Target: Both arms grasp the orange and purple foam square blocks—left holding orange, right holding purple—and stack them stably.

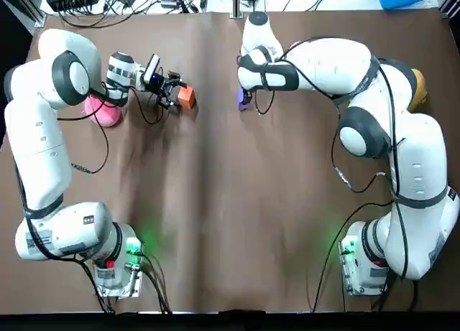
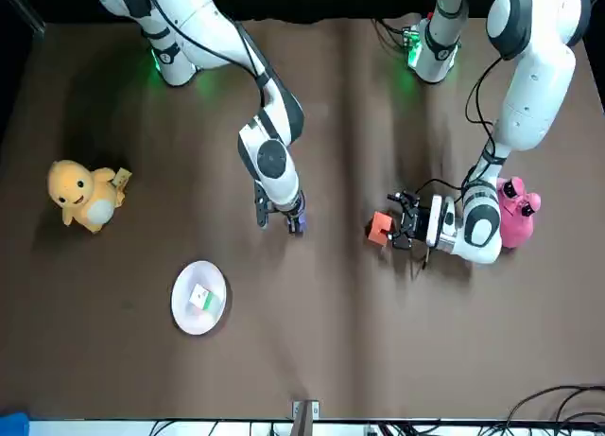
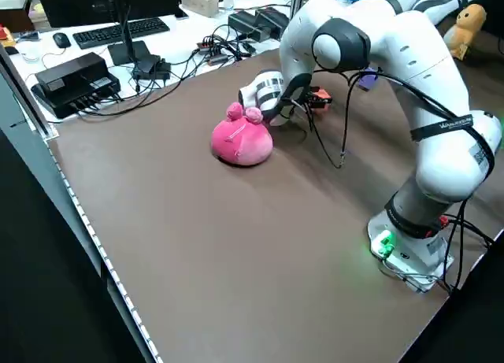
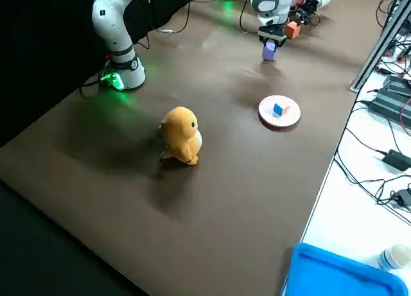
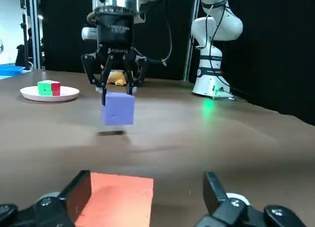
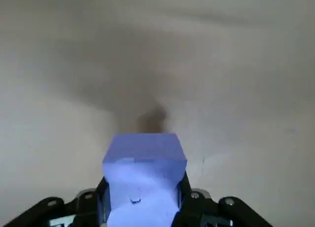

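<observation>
Purple foam block point(image 6: 144, 160): clamped between the closed fingers of the right gripper point(image 5: 117, 92) and held clear of the table point(image 5: 231, 133). Orange foam block point(image 5: 115, 200): laid on the table between the spread, ungripping fingers of the left gripper point(image 5: 147, 185), near the purple one.

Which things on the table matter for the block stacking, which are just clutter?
Job: orange block, between the open left pincer's fingers; purple block, held off the table in the right pincer.
Lying about: pink plush, yellow plush, white plate with a small cube.
</observation>
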### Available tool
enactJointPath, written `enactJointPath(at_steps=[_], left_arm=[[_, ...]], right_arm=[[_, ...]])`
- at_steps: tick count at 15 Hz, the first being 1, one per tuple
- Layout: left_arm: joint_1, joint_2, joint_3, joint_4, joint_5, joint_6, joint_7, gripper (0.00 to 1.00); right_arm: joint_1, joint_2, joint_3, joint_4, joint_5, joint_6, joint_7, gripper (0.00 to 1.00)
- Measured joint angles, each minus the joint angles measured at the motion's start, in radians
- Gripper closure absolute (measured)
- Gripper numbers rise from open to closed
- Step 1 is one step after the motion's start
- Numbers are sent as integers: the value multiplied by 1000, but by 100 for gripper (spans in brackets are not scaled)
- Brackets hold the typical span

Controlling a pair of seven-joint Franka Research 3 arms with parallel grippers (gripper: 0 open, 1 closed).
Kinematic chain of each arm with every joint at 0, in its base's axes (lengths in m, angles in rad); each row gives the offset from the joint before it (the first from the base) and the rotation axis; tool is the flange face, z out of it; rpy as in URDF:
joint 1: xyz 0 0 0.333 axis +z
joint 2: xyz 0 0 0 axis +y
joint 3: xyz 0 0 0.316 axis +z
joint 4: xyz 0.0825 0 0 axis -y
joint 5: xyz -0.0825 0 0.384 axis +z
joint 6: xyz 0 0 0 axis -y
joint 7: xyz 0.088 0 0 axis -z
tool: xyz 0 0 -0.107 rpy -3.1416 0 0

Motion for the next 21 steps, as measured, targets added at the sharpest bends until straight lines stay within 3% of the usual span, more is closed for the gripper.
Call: enactJointPath(at_steps=[5, 8, 21], left_arm=[[2, 11, 0, 16, 0, -3, 0, 0], [2, 11, 0, 29, 0, -10, 0, 0], [1, 56, -3, 67, 0, -25, 27, 0]], right_arm=[[-1, -27, -3, 164, 40, -278, 11, 46], [-9, -35, -7, 234, 40, -378, 16, 46], [-26, -34, -7, 249, 40, -397, 16, 46]])
